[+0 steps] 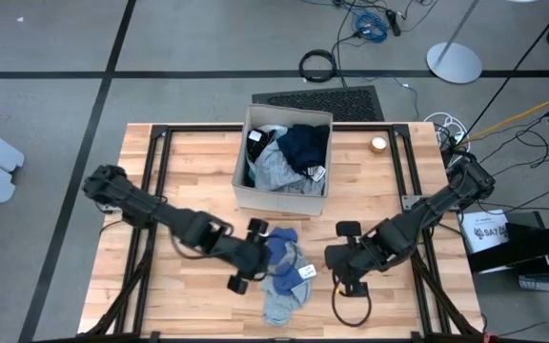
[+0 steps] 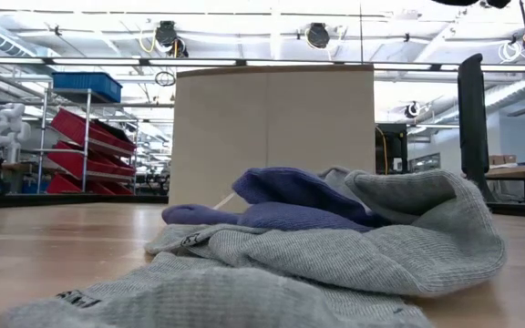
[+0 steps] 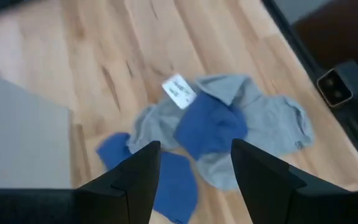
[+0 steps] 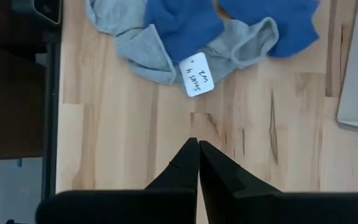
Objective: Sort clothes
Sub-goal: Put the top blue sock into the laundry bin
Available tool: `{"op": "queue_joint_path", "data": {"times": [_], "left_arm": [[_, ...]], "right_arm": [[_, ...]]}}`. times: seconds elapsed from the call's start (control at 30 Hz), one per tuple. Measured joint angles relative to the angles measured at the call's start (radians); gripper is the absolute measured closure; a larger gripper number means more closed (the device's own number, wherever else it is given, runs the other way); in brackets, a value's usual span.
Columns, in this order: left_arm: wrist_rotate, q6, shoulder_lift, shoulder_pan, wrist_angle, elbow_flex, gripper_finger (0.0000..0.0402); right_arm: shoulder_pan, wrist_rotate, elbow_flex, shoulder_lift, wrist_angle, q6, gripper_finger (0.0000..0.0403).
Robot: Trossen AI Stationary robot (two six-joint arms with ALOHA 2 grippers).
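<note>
Grey-and-blue garment (image 1: 284, 276) lies loose near the beige box (image 1: 282, 189), so I hold my left gripper (image 1: 247, 255) spread beside it, right gripper (image 1: 341, 279) pinched together empty.

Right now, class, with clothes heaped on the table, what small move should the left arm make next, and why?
Probably lower the open left pincer onto the blue piece. It hangs beside the heap, holding nothing, and the blue piece lies on top of the grey garment. The right pincer waits shut.

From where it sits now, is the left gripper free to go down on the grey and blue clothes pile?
Probably yes: the left gripper is open beside the clothes pile, with nothing between them; the right gripper waits shut, apart.
</note>
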Motion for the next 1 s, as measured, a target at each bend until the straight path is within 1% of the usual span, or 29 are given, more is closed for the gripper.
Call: {"op": "queue_joint_path", "data": {"times": [0.13,0.27,0.33,0.53,0.7,1.0], "left_arm": [[0.085,-0.002,0.068,0.069,0.001,0.000,0.0194],[0.217,0.000,0.146,0.128,0.010,0.000,0.0194],[0.256,0.000,0.179,0.153,0.009,0.000,0.0194],[0.266,-0.001,0.267,0.209,-0.045,0.000,0.0194],[0.315,0.000,0.339,0.231,-0.038,0.000,0.0194],[0.313,0.000,0.436,0.286,-0.037,0.004,0.0195]], "right_arm": [[0.002,0.004,0.000,0.000,0.003,-0.006,0.0403],[-0.006,0.007,0.000,0.000,0.004,-0.017,0.0403],[-0.007,0.013,0.000,0.000,0.003,-0.023,0.0401],[-0.018,0.014,0.000,0.000,0.002,-0.029,0.0385],[-0.019,0.014,0.000,0.000,-0.001,-0.029,0.0374],[-0.019,0.013,-0.001,0.000,-0.018,-0.028,0.0369]]}}
